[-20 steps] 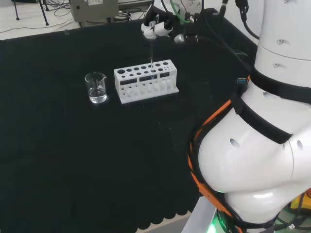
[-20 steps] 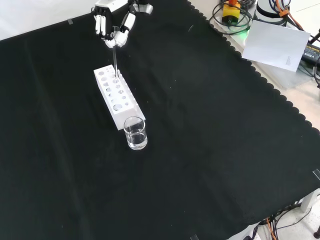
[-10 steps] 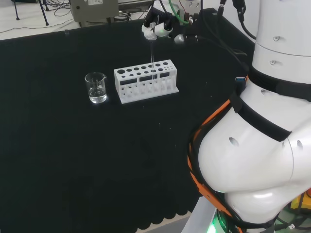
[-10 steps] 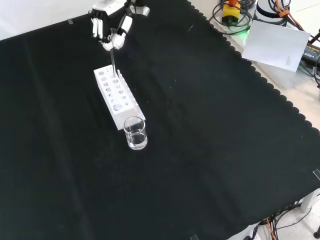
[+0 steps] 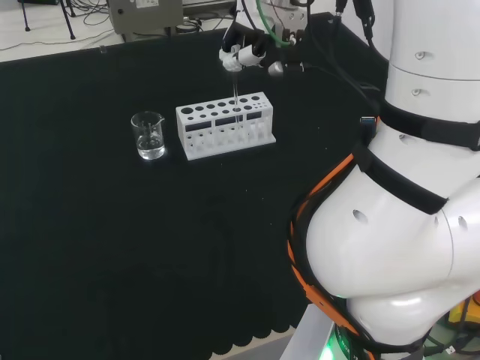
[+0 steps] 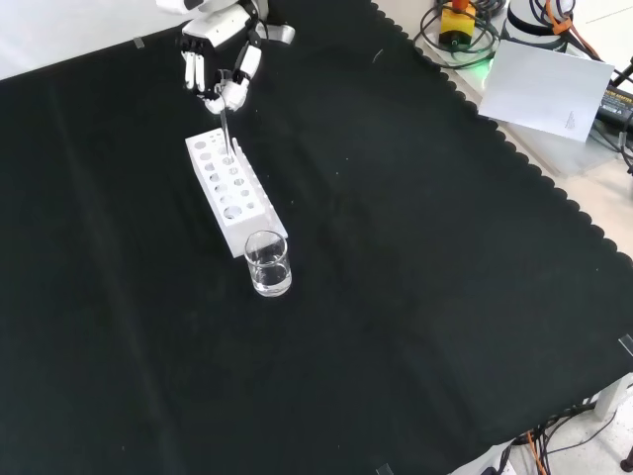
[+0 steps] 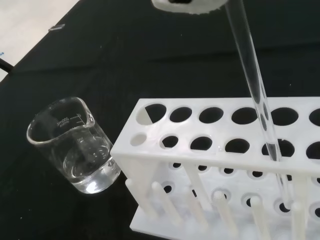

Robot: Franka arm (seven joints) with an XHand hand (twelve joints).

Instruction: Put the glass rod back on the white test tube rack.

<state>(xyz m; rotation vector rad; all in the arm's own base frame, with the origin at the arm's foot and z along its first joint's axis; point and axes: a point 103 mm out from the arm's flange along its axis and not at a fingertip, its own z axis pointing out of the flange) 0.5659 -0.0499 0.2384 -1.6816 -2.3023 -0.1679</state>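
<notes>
Hand [image 6: 220, 71] pinching top of rod [image 7: 254, 90], rod standing through a hole of the rack [image 5: 225, 124], beaker [image 5: 148, 136] just beside rack on worktop [image 6: 415, 257]

We see a black cloth [image 6: 415, 257] with a scalloped edge covering the bench. On it, the test tube rack [image 5: 225, 124] is plain white, its top patterned with rows of round dark holes. The glass rod [image 7: 252, 82] is clear and colourless, as is the beaker [image 7: 75, 145]. The hand [image 6: 220, 71] is white with black parts. In the head view, the arm's links [image 5: 405, 217] are glossy white, banded with black straps and an orange cable. A white sheet of paper [image 6: 549, 84] lies beyond the cloth.
</notes>
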